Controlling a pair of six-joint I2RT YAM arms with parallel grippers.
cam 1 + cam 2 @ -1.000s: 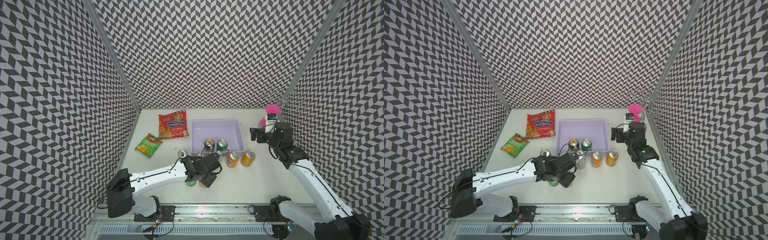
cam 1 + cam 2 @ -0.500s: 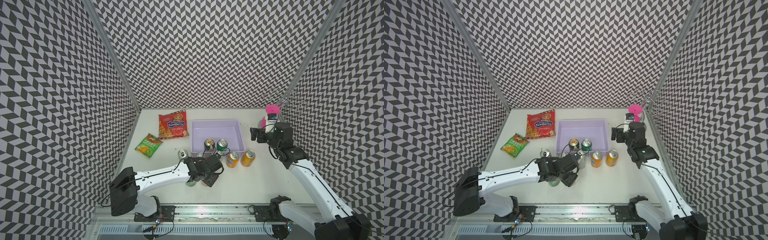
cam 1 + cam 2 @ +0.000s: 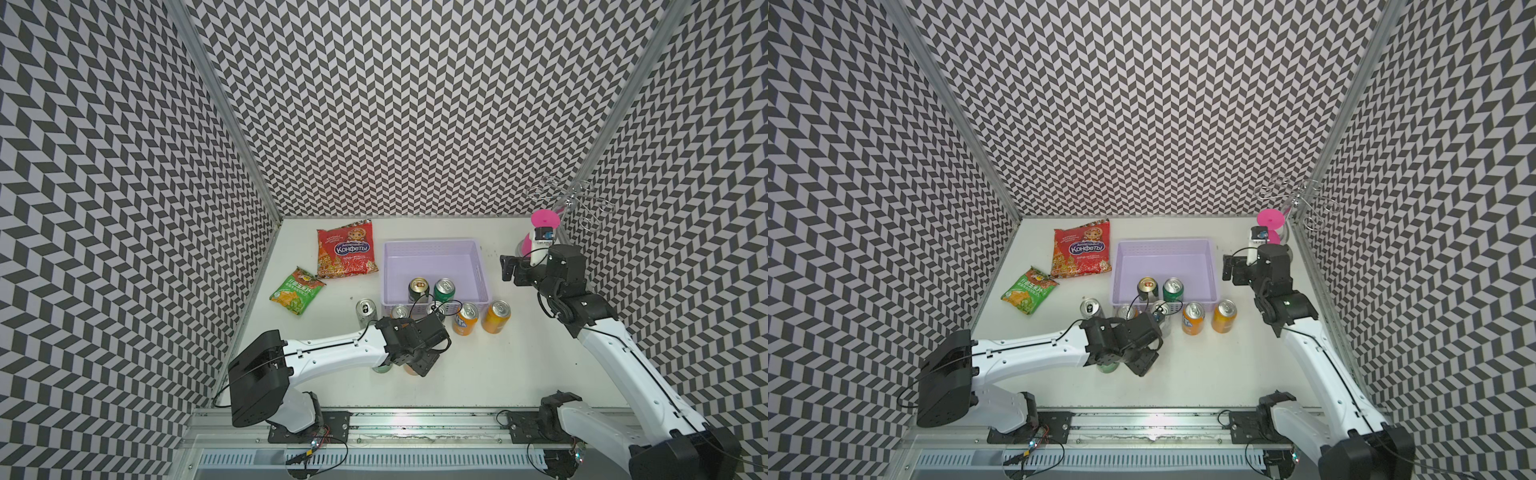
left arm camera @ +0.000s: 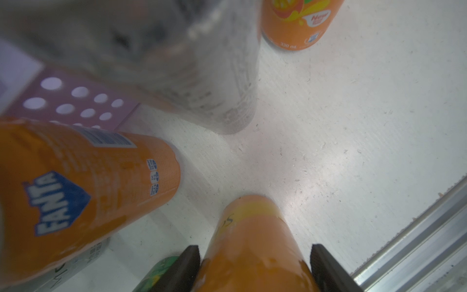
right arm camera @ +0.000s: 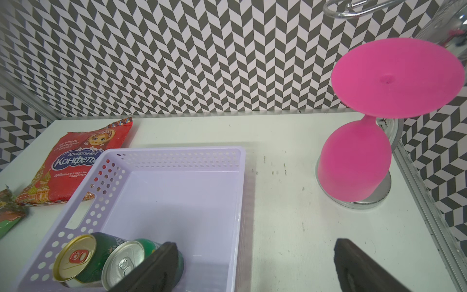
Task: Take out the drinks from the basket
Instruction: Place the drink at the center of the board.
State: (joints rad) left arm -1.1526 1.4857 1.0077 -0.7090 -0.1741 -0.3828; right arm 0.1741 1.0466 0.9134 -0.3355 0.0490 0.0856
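- White tabletop (image 3: 519, 374): carries everything.
- Shallow lavender perforated plastic basket (image 3: 430, 248), frame centre: holds two drinks at its near wall, a dark green gold-topped can (image 3: 418, 287) and a bright green can (image 3: 444, 289).
- Red snack bag (image 3: 347, 249): upper left, out of the way.
- Upturned pink goblet (image 5: 353, 161): beside the right gripper (image 5: 255, 244), which gapes empty. A careless swing could knock it.
- Left gripper (image 4: 254, 249), lower centre: clamped on an orange metal can (image 4: 252, 227). The orange Fanta can (image 4: 75, 182) and a patterned green can (image 4: 158, 274) crowd it, so withdrawing may topple them.

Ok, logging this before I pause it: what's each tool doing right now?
Left tool: closed on an orange can.
Right tool: open, holding nothing.
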